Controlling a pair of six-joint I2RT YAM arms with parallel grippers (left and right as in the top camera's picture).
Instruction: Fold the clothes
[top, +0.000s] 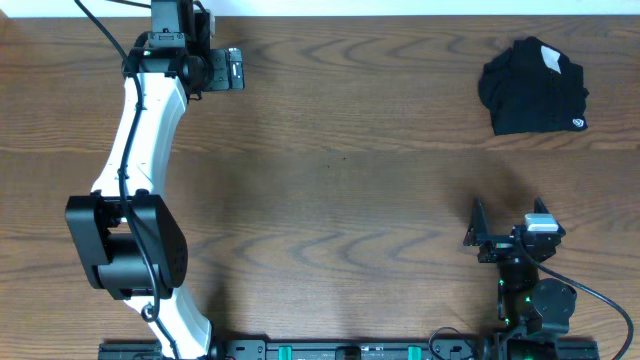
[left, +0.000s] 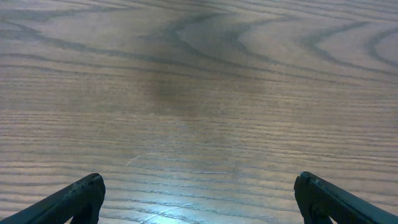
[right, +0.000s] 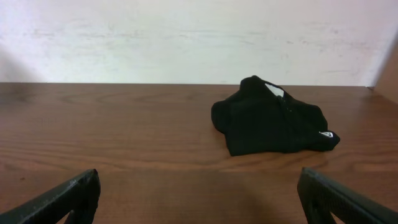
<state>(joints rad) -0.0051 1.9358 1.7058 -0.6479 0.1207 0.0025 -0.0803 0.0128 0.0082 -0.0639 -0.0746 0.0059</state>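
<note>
The black shirt (top: 535, 88), which should handle soft, light and limp, lay bunched, perhaps already folded, at the far right of the wooden table (top: 330, 200), best pinched at a loose edge, while the right gripper (right: 199, 208) at near right and the left gripper (left: 199, 202) at far left both gaped wide, empty.

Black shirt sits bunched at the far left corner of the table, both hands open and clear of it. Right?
No. The black shirt is at the far right corner, not the left, as the overhead view shows. The rest stands: it is bunched, and the left hand and right hand are both open and clear of it.
</note>
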